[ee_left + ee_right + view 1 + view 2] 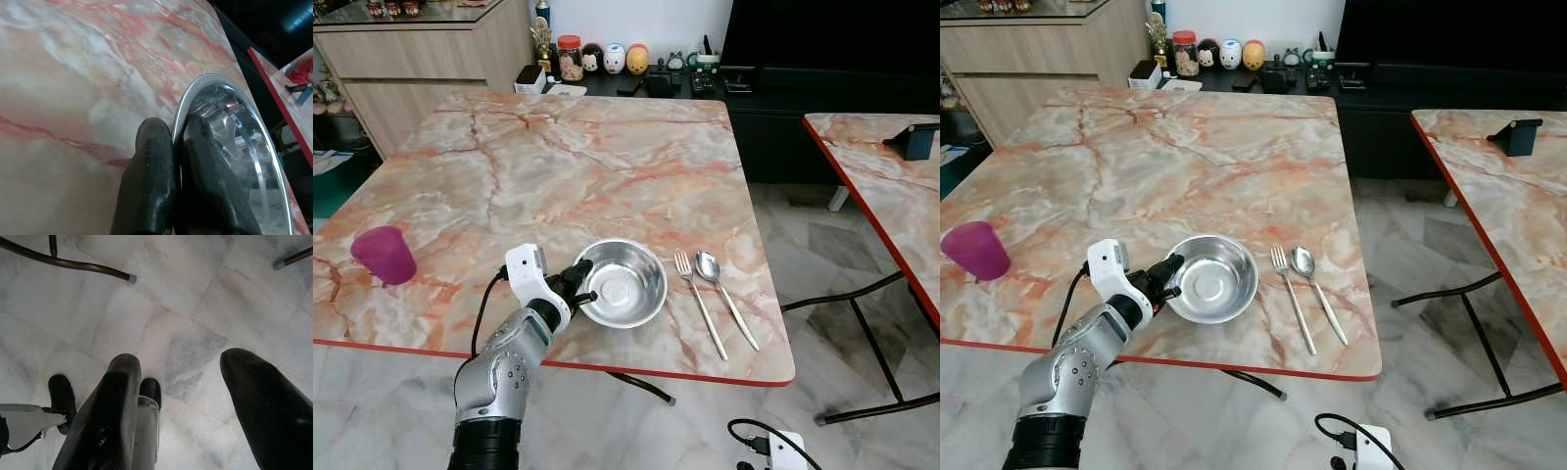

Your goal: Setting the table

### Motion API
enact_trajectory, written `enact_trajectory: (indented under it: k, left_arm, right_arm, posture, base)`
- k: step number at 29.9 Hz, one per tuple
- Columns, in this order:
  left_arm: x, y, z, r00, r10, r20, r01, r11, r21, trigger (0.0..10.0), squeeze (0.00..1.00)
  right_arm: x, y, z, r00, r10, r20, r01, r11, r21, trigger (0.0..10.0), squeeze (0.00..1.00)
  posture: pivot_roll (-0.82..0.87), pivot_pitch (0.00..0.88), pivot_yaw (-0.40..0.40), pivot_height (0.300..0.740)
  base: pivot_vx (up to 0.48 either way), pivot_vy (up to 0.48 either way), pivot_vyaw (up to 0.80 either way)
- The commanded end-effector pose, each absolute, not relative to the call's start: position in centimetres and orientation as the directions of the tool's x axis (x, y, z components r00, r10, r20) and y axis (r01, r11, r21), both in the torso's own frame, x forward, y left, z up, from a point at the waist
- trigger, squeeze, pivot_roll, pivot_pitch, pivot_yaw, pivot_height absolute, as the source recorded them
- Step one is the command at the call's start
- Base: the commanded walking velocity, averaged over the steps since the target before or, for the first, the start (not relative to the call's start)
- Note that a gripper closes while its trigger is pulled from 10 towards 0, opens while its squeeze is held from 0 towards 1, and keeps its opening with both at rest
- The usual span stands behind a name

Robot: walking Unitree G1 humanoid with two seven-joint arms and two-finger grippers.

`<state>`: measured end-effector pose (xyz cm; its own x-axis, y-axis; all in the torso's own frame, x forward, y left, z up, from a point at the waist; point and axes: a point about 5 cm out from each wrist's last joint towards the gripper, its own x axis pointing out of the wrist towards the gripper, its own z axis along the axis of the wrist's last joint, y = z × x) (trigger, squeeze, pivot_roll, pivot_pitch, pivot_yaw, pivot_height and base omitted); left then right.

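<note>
Purple cup sits far left on our table. Left gripper pinches the bowl rim near the front edge; fork and spoon right. Right gripper spread above floor.

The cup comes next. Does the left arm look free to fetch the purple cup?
Probably not yet: the left claw is shut on the steel bowl rim. The purple cup stands apart on bare marble table, unobstructed.

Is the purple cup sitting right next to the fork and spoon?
No, the purple cup stands near the table's left edge, while the fork and spoon lie right of the steel bowl.
</note>
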<state>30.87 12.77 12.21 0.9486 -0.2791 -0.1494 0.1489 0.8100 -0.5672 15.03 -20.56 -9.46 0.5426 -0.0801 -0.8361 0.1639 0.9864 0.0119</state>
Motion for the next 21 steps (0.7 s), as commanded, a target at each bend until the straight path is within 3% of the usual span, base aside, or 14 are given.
enact_trajectory:
  k: [1,11,21]
  left_arm:
    - [30.8,13.5,13.0,0.965,-0.242,-0.107,0.134,0.795,-0.591,10.0,0.0]
    - [31.0,13.8,15.4,0.98,-0.196,0.042,0.177,0.747,-0.641,10.0,0.0]
    - [31.7,14.0,16.3,0.982,-0.175,0.073,0.183,0.77,-0.611,10.0,0.0]
  right_arm:
    - [15.0,-20.9,-9.4,0.549,-0.09,-0.831,0.182,0.983,0.013,10.0,0.0]
    - [15.1,-21.0,-9.3,0.553,-0.086,-0.829,0.18,0.983,0.018,10.0,0.0]
    - [15.2,-21.1,-9.3,0.545,-0.089,-0.833,0.173,0.985,0.008,10.0,0.0]
  posture:
    - [0.1,0.0,-0.033,0.74]
    - [0.1,0.0,-0.037,0.74]
    - [0.09,0.0,-0.035,0.74]
  base:
    - [0.0,0.0,0.0]
    - [0.0,0.0,0.0]
    - [0.0,-0.423,0.0]
